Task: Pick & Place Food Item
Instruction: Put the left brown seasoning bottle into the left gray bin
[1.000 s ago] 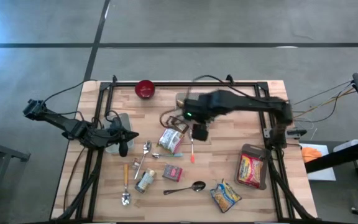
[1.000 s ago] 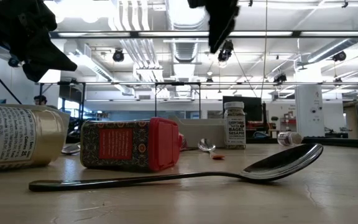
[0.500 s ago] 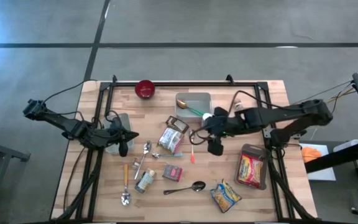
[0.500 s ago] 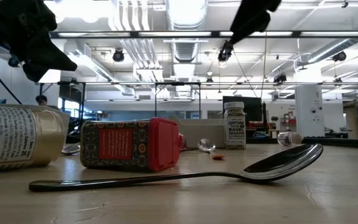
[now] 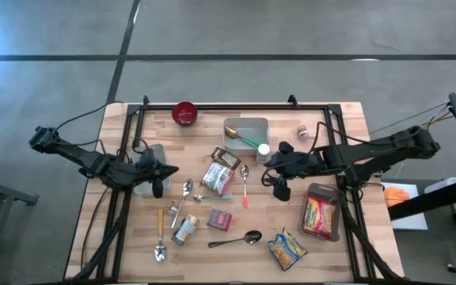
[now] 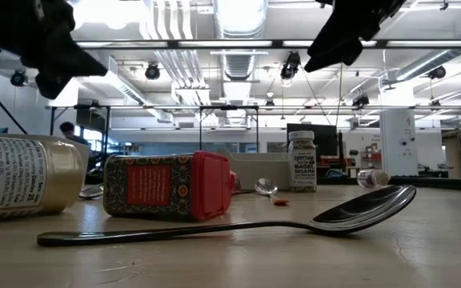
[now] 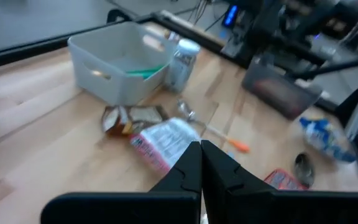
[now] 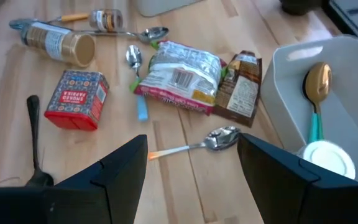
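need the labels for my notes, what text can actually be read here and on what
"EVERYTHING BUT THE BAGEL SESAME": label of the upright seasoning jar.
Red tin: print too small to read.
Lying jar: label text blurred.
Food packets: print unreadable.

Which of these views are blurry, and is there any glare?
Left wrist view: soft throughout, the white bin and snack packet smeared. Low view: the black spoon up close is sharp, while bright ceiling lights glare at the top. Right wrist view: sharp, the red tin readable. High view: evenly lit, with a bluish flare in one corner.
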